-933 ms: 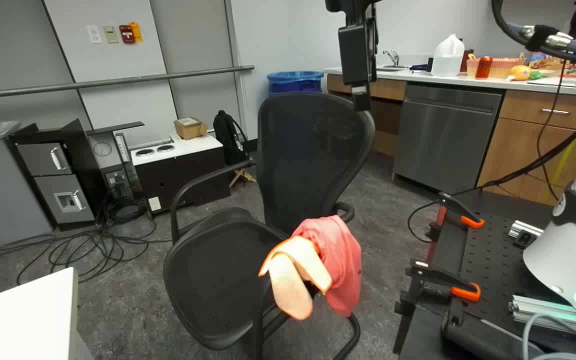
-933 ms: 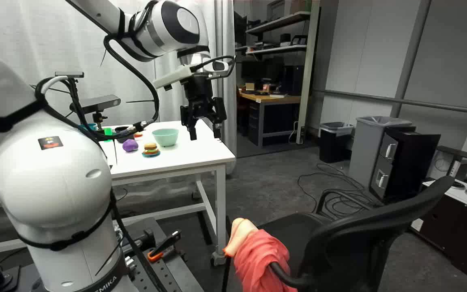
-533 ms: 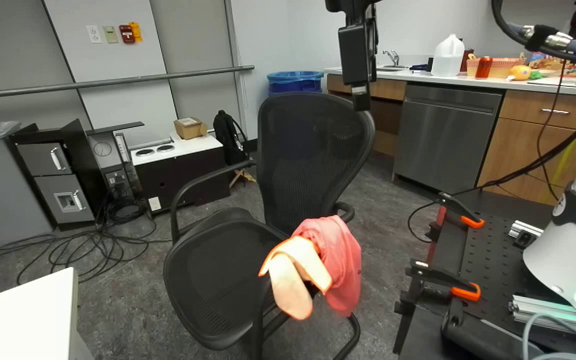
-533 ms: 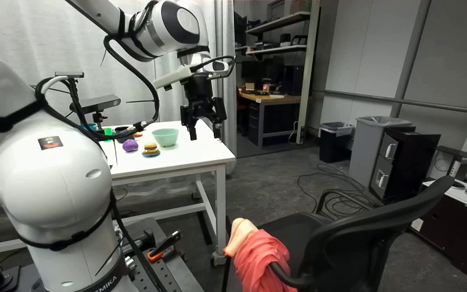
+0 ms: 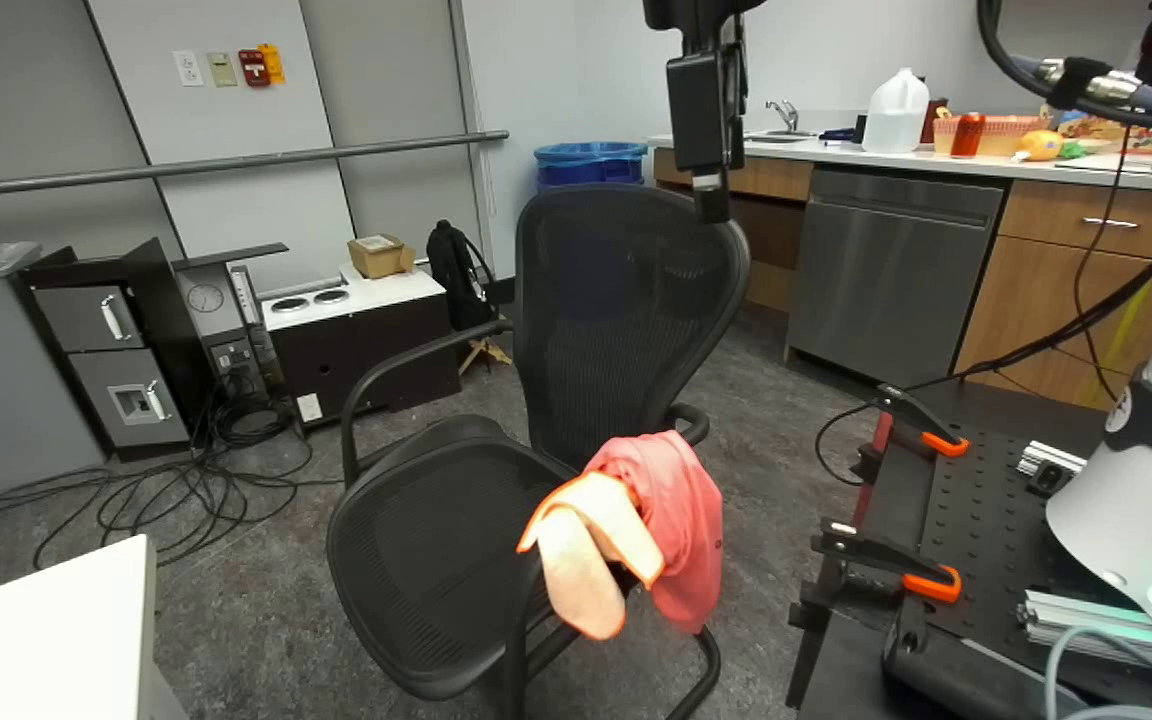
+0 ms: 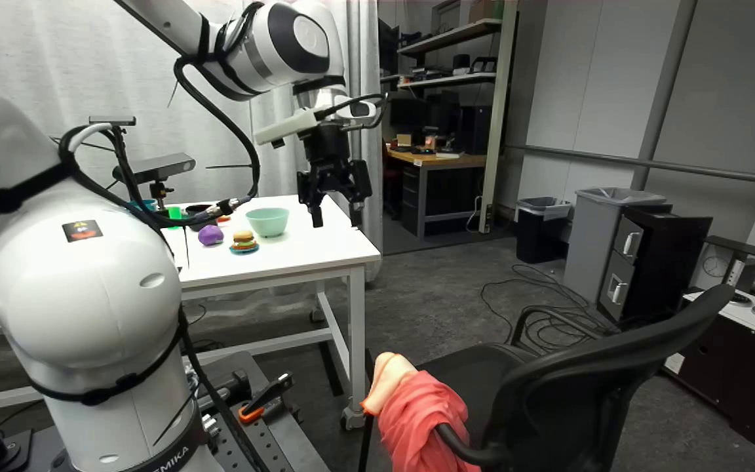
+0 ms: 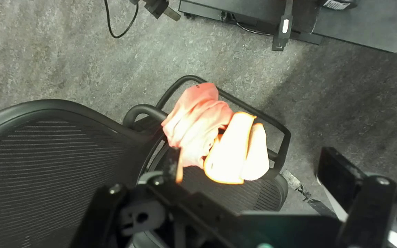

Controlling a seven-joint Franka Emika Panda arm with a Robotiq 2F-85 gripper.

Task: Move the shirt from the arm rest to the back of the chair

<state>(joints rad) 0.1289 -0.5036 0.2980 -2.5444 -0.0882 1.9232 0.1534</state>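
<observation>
Draping over one armrest (image 6: 466, 448) of the black mesh office chair (image 5: 626, 340), the coral shirt (image 7: 198, 120) is lying in a loose bunch beside the chair's seat (image 5: 446, 550) and lower than the top of its backrest (image 5: 606, 270). We are seeing its redder cloth hanging down the chair's outer side, while its pale, orange-edged folds are drooping nearer the chair's front. The chair's other armrest (image 5: 416, 352) is curving along the opposite side of the seat.

We are holding the Robotiq gripper (image 6: 337, 218) higher than the chair's seat and well apart from the shirt; its two fingers (image 7: 338, 174) are pointing down and standing wide apart. In the wrist view we are looking down past them onto the shirt, the seat and the backrest. The white Franka Panda arm (image 6: 89, 308) is rising from a black perforated bench (image 5: 986, 510) on the chair's shirt-bearing side, where orange-tipped clamps (image 5: 931, 583) are sitting at the bench's edge.

In front of the chair, a white table (image 6: 312, 252) is bearing a mint-green bowl (image 6: 267, 223) and a toy hamburger (image 6: 244, 240). Behind the chair, a stainless-steel dishwasher (image 5: 896, 285), a blue-bagged bin (image 5: 591, 168) and a black backpack (image 5: 453, 275) are standing.
</observation>
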